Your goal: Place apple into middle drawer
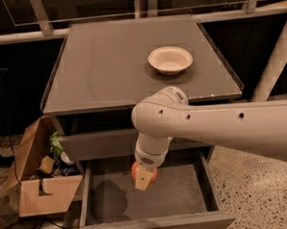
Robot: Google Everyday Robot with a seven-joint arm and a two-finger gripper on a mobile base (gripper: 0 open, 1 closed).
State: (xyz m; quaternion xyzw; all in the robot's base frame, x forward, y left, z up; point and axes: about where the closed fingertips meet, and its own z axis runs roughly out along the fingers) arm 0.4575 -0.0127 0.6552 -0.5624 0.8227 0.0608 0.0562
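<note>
The middle drawer [186,193] is pulled open at the bottom of the camera view, showing its flat grey floor, low side walls and thick front board. My gripper [144,178] hangs from the white arm, pointing down over the drawer's middle, still well above the floor. It is shut on the red-orange apple [137,170], of which only a part shows behind the pale fingers [143,181]. The arm's shadow falls on the drawer floor to the left.
A shallow white bowl [170,59] sits on the grey cabinet top [107,70] at the back right. An open cardboard box [41,187] with small items stands on the floor left of the cabinet. A pale post [275,61] rises at right.
</note>
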